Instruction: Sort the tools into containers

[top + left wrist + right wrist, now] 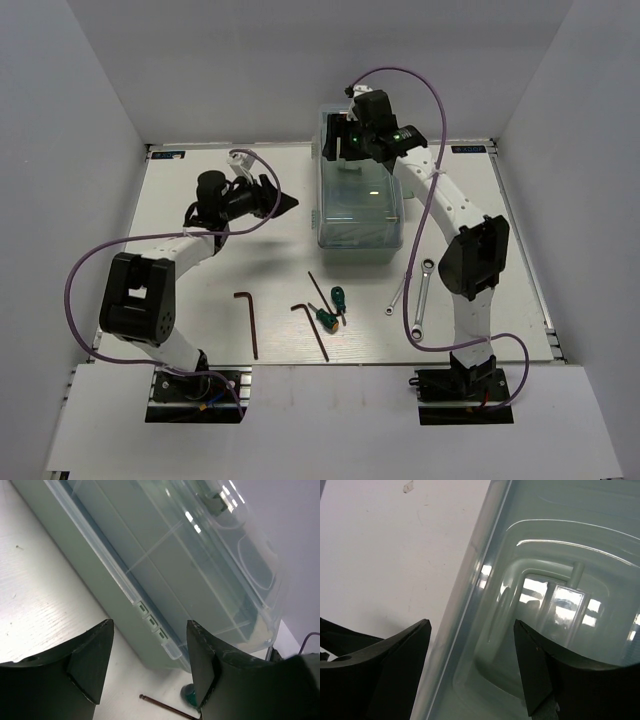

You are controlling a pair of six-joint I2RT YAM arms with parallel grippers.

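The containers form one pale-green toolbox [358,205], closed under a translucent lid, its trays dimly visible through it [165,560]. My left gripper [288,203] [150,652] stands open and empty just left of the box, facing its hinged side. My right gripper [338,142] [472,652] hovers open over the box's far end, above the lid's handle [545,605]. The tools lie on the table in front: two hex keys [249,322] [313,328], a thin rod [320,290] [162,704], two green screwdrivers [339,298] [325,318] and two silver wrenches [408,285] [423,302].
The white table [200,300] is walled at the back and on both sides. A purple cable [410,300] from the right arm hangs over the wrenches. The left arm's cable [75,290] loops at the left.
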